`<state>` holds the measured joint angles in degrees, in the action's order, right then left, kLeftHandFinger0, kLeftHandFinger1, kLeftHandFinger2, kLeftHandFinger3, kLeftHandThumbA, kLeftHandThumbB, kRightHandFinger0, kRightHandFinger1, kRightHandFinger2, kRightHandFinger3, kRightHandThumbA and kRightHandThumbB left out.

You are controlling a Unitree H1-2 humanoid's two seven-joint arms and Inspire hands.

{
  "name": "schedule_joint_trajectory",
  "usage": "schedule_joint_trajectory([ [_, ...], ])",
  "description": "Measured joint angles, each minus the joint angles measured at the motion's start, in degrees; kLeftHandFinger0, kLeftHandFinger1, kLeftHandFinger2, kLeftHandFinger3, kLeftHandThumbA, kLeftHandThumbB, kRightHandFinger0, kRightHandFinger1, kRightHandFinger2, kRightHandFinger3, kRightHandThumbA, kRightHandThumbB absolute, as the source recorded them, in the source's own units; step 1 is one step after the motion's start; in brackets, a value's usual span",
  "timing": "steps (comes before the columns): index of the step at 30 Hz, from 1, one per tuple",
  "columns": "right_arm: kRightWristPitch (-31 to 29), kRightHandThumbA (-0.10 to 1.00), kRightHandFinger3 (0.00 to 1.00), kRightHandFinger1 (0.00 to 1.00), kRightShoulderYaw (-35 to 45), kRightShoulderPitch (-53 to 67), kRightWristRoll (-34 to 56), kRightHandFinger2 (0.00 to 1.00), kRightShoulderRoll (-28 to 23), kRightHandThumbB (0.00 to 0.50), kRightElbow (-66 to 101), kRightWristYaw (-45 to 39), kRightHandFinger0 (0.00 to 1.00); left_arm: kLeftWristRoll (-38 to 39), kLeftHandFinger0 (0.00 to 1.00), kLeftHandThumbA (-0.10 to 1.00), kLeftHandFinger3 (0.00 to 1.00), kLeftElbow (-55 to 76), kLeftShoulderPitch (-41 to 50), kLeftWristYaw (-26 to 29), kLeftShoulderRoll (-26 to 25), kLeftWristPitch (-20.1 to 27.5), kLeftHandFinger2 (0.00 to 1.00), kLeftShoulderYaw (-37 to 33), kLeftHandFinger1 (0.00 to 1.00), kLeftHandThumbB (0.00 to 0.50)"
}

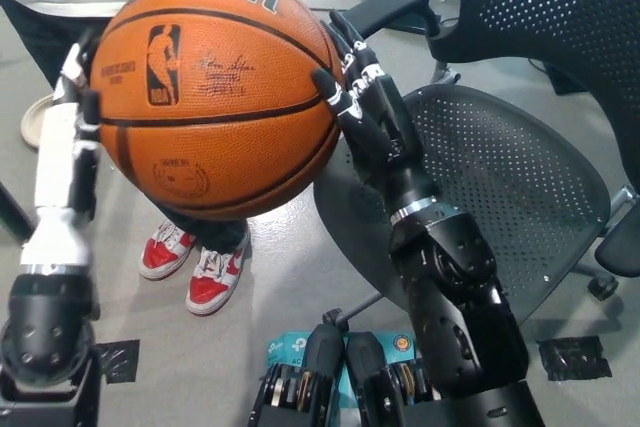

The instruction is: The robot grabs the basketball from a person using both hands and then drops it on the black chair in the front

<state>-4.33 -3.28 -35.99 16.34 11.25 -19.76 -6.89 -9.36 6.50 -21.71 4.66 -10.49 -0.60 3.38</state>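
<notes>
the ball (215, 97) fills the upper left of the frame, pinched between both hands: the white left hand (72, 137) flat against its left side, the black right hand (362, 112) spread on its right side, fingers apart and touching the leather. neither wraps it; the grip is a squeeze from two sides. the chair (500, 197) lies to the right of the ball, under the right arm, so the carry goes rightward. the person's shoes (190, 262) stand below the ball.
</notes>
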Motion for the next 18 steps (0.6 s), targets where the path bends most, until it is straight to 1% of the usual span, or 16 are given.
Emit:
schedule_joint_trajectory([
  [3, -1.4, 1.00, 1.00, 1.00, -1.1, 0.0, -2.1, 1.00, 0.0, 0.343, -0.8, 1.5, 1.00, -2.3, 1.00, 1.00, 1.00, -1.2, -1.7, 1.7, 0.2, -1.9, 1.00, -0.9, 1.00, 0.214],
  [4, -2.1, 1.00, 1.00, 1.00, -1.4, 0.0, -2.7, 1.00, 0.0, 0.303, -1.6, 1.8, 1.00, -2.5, 1.00, 1.00, 1.00, -1.3, -2.0, 2.0, 0.3, -2.6, 1.00, -1.1, 1.00, 0.225],
  [5, -3.1, 1.00, 1.00, 1.00, -1.6, -0.1, -3.2, 1.00, 0.0, 0.277, -2.8, 2.0, 1.00, -2.7, 1.00, 1.00, 1.00, -1.4, -2.3, 2.3, 0.5, -3.2, 1.00, -1.3, 1.00, 0.232],
  [7, -5.4, 1.00, 1.00, 1.00, -2.0, -0.7, -4.0, 1.00, 0.0, 0.255, -5.0, 2.7, 1.00, -2.9, 1.00, 1.00, 1.00, -1.6, -2.6, 2.7, 0.9, -4.6, 1.00, -1.4, 1.00, 0.217],
  [8, -6.8, 1.00, 1.00, 1.00, -2.2, -1.0, -4.6, 1.00, -0.1, 0.252, -6.1, 3.3, 1.00, -3.0, 1.00, 1.00, 1.00, -1.6, -2.8, 3.2, 1.5, -5.8, 1.00, -1.4, 1.00, 0.216],
  [10, -8.8, 1.00, 1.00, 1.00, -2.6, -1.4, -5.3, 1.00, -0.1, 0.241, -7.4, 4.5, 1.00, -3.1, 1.00, 1.00, 1.00, -1.6, -2.9, 3.8, 2.5, -8.0, 1.00, -1.4, 1.00, 0.178],
  [11, -9.4, 1.00, 1.00, 1.00, -2.7, -1.6, -5.6, 1.00, -0.1, 0.246, -7.9, 5.0, 1.00, -3.1, 1.00, 1.00, 1.00, -1.7, -2.9, 4.2, 2.9, -8.8, 1.00, -1.4, 1.00, 0.178],
  [12, -10.0, 1.00, 1.00, 1.00, -2.8, -1.8, -5.8, 1.00, -0.1, 0.238, -8.3, 5.4, 1.00, -3.1, 1.00, 1.00, 1.00, -1.8, -2.9, 4.4, 3.2, -9.3, 1.00, -1.4, 1.00, 0.179],
  [14, -10.3, 1.00, 1.00, 1.00, -2.9, -2.1, -6.1, 1.00, -0.1, 0.236, -8.3, 6.1, 1.00, -2.7, 1.00, 1.00, 1.00, -2.3, -3.2, 4.6, 3.6, -10.1, 1.00, -1.4, 1.00, 0.186],
  [16, -10.3, 1.00, 1.00, 1.00, -3.0, -2.2, -6.3, 1.00, -0.3, 0.220, -8.3, 6.9, 1.00, -2.4, 1.00, 1.00, 1.00, -2.8, -3.6, 4.7, 3.8, -10.6, 1.00, -1.4, 1.00, 0.190],
  [17, -10.3, 1.00, 1.00, 1.00, -3.1, -2.2, -6.4, 1.00, -0.3, 0.220, -8.2, 7.1, 1.00, -2.3, 1.00, 1.00, 1.00, -2.9, -3.8, 4.7, 3.9, -10.8, 1.00, -1.4, 1.00, 0.186],
  [18, -10.3, 1.00, 1.00, 1.00, -3.1, -2.2, -6.4, 1.00, -0.4, 0.220, -8.2, 7.4, 1.00, -2.2, 1.00, 1.00, 1.00, -2.9, -3.9, 4.7, 4.1, -10.9, 1.00, -1.4, 1.00, 0.169],
])
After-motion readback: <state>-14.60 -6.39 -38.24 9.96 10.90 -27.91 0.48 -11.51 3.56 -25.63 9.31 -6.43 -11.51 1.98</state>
